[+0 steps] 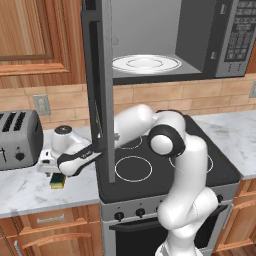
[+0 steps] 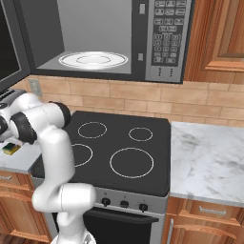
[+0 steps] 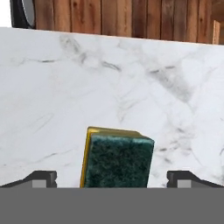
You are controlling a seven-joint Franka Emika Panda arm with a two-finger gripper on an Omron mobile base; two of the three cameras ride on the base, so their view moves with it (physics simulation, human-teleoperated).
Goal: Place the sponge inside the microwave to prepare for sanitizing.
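A white robot arm reaches low over the marble worktop (image 1: pixel 30 187) to the left of a black cooktop (image 1: pixel 165 165), its gripper (image 3: pixel 112 179) poised directly above the sponge (image 3: pixel 117 159). In the hand view the two dark fingertips (image 3: pixel 41 178) stand wide apart on either side of the sponge, open and not touching it. The sponge lies flat on the worktop, its dark green layer up and a yellow edge showing on one side; from the left base view it (image 1: pixel 58 181) peeks out just under the hand, and from the right base view it (image 2: pixel 11 148) sits back from the worktop's near edge beside the arm.

Above the cooktop, the microwave (image 1: pixel 165 40) hangs open, its white round glass plate (image 1: pixel 146 63) bare inside. The open door (image 1: pixel 100 85) juts forward and down, standing between the cavity and the arm's hand in the left base view. A keypad panel (image 2: pixel 166 38) runs down the microwave's right side; its buttons are too small to read, and no brand or lettering can be made out anywhere.

A silver toaster (image 1: pixel 19 139) stands on the worktop left of the hand, near a wall outlet (image 1: pixel 41 104) set in the tan tile backsplash. Wooden cabinets (image 1: pixel 40 40) flank the microwave, and knobs (image 2: pixel 124 204) line the oven front below the cooktop.
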